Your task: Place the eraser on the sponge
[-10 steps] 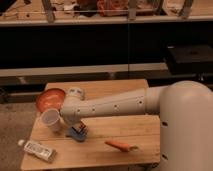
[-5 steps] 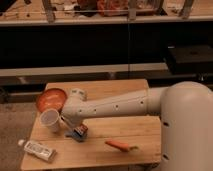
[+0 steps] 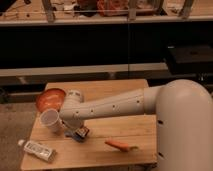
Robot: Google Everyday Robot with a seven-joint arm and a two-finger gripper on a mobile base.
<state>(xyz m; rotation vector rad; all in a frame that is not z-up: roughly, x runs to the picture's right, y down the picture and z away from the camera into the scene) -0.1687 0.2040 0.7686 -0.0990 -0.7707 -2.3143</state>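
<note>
My gripper [image 3: 75,129] hangs at the end of the white arm, low over the left part of the wooden table [image 3: 115,150], just right of the white cup [image 3: 50,120]. In its fingers it holds the eraser [image 3: 82,132], a small dark block with reddish and white marks. A blue edge of the sponge [image 3: 75,136] peeks out beneath and beside the eraser. The arm's end hides most of both.
An orange bowl [image 3: 50,98] sits at the table's back left, behind the cup. A white tube [image 3: 38,150] lies near the front left corner. An orange carrot [image 3: 119,145] lies front centre. Dark shelving stands behind the table.
The arm's end has shifted slightly left and down toward the cup, staying over the sponge with the eraser. Other objects have not moved.
</note>
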